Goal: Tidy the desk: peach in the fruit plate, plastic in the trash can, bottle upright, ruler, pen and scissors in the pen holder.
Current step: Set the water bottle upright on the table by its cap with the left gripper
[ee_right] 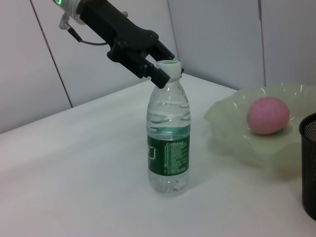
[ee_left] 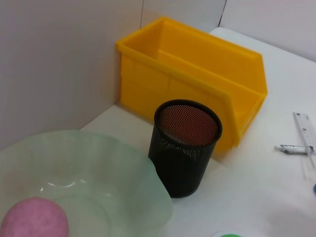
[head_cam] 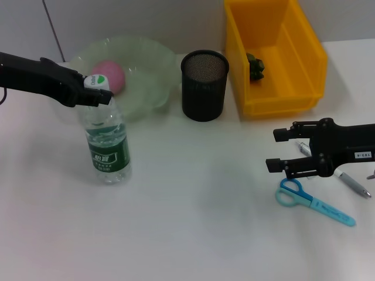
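The clear bottle with a green label stands upright on the white desk. My left gripper is shut on its white cap. Behind it, a pink peach lies in the pale green fruit plate. The black mesh pen holder stands beside the plate. A dark crumpled piece of plastic sits inside the yellow trash can. My right gripper is open, just above the blue scissors. The pen lies beside them. The ruler shows only in the left wrist view.
A grey wall runs close behind the plate and the bin. Bare white desk stretches between the bottle and the scissors.
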You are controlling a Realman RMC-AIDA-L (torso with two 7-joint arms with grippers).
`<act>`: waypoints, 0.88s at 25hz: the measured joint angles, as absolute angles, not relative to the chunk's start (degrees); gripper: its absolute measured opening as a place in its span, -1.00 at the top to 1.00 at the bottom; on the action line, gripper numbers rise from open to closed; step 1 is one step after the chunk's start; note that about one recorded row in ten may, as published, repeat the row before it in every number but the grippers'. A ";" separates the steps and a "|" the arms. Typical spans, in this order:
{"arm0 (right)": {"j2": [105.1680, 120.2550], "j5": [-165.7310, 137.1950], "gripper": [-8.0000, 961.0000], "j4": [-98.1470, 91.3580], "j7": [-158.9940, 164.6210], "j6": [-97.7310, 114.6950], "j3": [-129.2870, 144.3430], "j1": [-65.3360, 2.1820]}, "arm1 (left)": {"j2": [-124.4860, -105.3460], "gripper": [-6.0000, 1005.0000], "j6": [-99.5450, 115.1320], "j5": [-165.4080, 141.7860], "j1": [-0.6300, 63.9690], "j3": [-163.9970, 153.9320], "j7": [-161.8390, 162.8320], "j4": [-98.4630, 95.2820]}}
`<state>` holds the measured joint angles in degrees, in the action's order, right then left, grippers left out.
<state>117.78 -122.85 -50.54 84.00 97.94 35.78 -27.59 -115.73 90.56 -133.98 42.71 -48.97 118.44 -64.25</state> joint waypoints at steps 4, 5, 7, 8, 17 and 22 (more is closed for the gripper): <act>117.77 -122.85 -0.64 -50.34 83.59 98.00 35.79 -27.60 | -115.62 0.07 91.04 -133.24 42.07 -47.11 117.93 -64.43; 117.77 -122.85 -0.64 -50.15 83.47 98.00 35.78 -27.62 | -115.58 0.07 91.08 -132.91 41.88 -47.04 117.82 -64.53; 117.73 -122.84 -0.64 -49.74 83.38 98.00 35.77 -27.76 | -115.46 0.07 91.15 -131.65 41.18 -46.99 117.31 -64.84; 117.73 -122.84 -0.64 -49.74 83.38 98.00 35.77 -27.76 | -115.46 0.07 91.15 -131.65 41.18 -46.99 117.31 -64.84; 117.68 -122.77 -0.64 -49.66 83.08 98.00 36.16 -27.86 | -115.62 0.06 88.26 -124.79 35.20 -46.32 109.47 -66.38; 117.69 -122.34 -0.63 -49.64 82.61 98.05 36.25 -27.86 | -116.13 0.06 85.93 -124.53 33.95 -46.31 107.02 -66.40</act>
<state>117.69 -122.34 -49.64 82.61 98.05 36.25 -27.86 -116.13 85.93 -124.53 33.95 -46.31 107.02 -66.40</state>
